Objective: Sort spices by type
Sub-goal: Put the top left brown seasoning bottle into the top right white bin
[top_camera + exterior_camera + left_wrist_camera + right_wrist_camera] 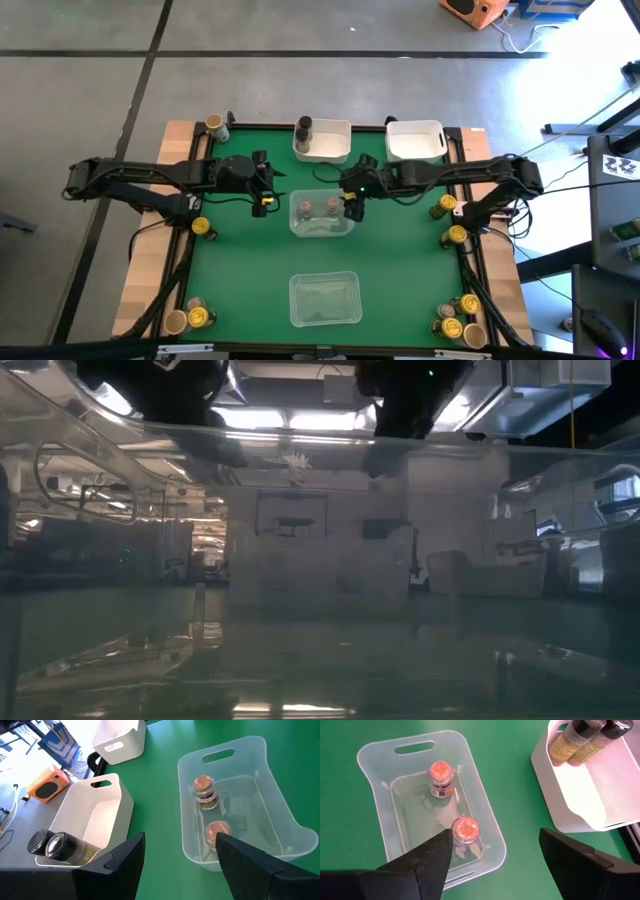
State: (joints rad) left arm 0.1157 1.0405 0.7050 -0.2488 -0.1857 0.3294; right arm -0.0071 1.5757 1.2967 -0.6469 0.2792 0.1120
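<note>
A clear tray (pixel 322 228) sits mid-table, and two reddish-brown-topped jars (pixel 305 208) (pixel 331 207) stand upright on its floor. They show again in the left wrist view (pixel 205 790) (pixel 217 831) and in the right wrist view (pixel 441 774) (pixel 465 830). My left gripper (pixel 266 205) (pixel 180 862) hangs open just left of the tray. My right gripper (pixel 351 208) (pixel 495 857) hangs open over the tray's right rim. Two taller dark-lidded jars (pixel 303 128) (pixel 55 846) (pixel 580 740) are in the left corner of a white bin (pixel 325 150).
A second white bin (pixel 415 140) stands at the far edge, and another clear tray (pixel 324 300) lies near the near edge. Yellow-lidded and tan-lidded jars stand at the table's rims: far left (pixel 213 124), left (pixel 203 228), near left (pixel 190 318), right (pixel 450 220) and near right (pixel 460 320).
</note>
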